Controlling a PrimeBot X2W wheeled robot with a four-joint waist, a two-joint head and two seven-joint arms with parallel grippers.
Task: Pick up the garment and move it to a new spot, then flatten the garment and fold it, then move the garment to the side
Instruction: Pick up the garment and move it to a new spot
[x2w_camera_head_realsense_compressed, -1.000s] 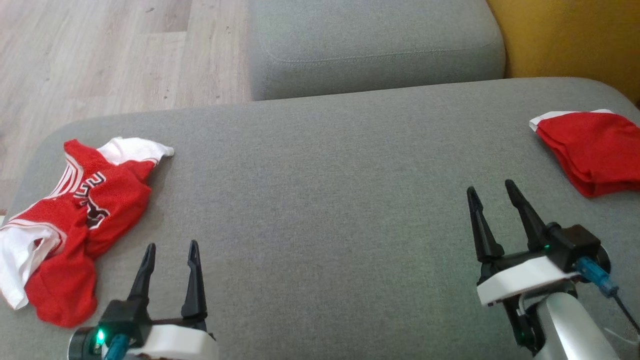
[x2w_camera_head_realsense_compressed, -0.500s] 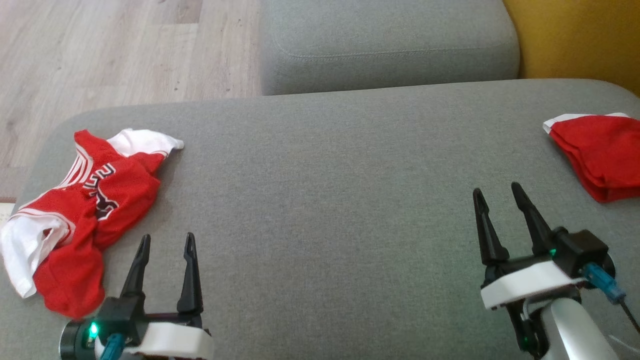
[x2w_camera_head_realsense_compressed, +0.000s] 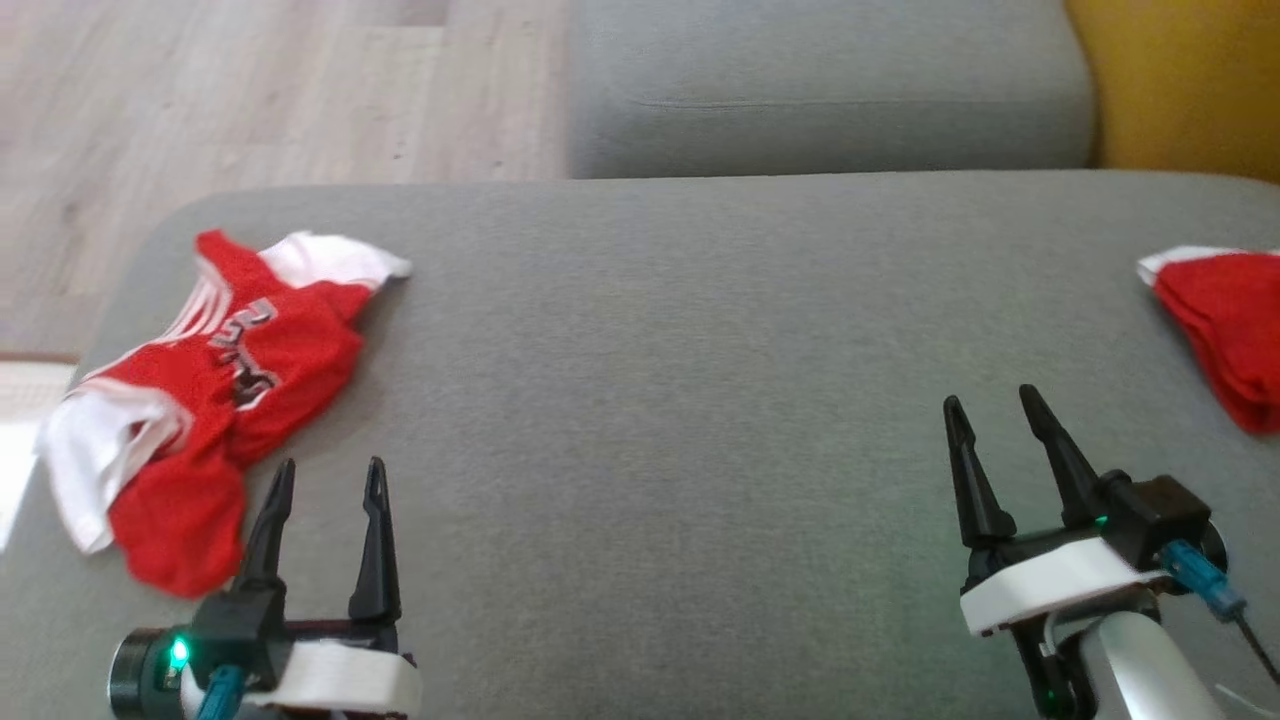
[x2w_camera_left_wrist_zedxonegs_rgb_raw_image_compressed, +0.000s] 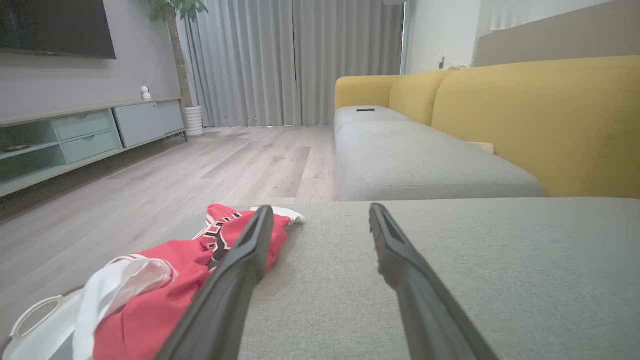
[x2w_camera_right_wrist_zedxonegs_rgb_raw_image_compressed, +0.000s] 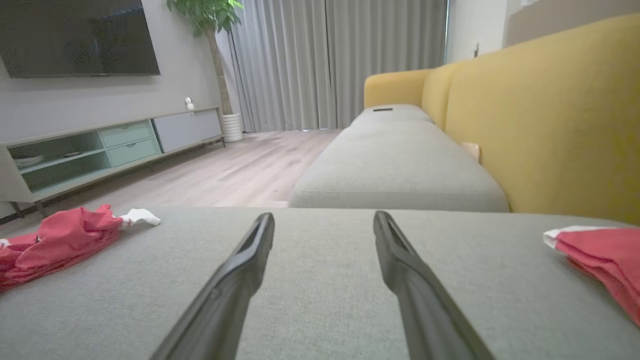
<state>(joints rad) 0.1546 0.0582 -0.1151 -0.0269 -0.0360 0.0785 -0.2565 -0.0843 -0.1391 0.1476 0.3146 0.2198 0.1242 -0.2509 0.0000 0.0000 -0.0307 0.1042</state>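
Head view first: the garment, a crumpled red and white jersey, lies on the grey cushion just left of and ahead of the left gripper. Its near red lobe sits right beside that gripper's left finger, and whether they touch is hard to say. Its long axis runs on a diagonal, from a white end down left to a white sleeve pointing up and away to the right; the dark lettering is blurred beyond reading. The left gripper hangs with its jaws spread and empty, and so does the right gripper. That's two grippers and two red pieces, because a folded red cloth lies off to the right gripper's right, cut off by the frame edge. Over to the left wrist view: the left gripper is wide apart, and its left finger crosses in front of the garment, hiding a strip of it. A white looped thing at the corner is hard to make out. In the right wrist view the right gripper is open over bare cushion, with the garment far left of it and the folded red cloth near right, clipped at the edge.
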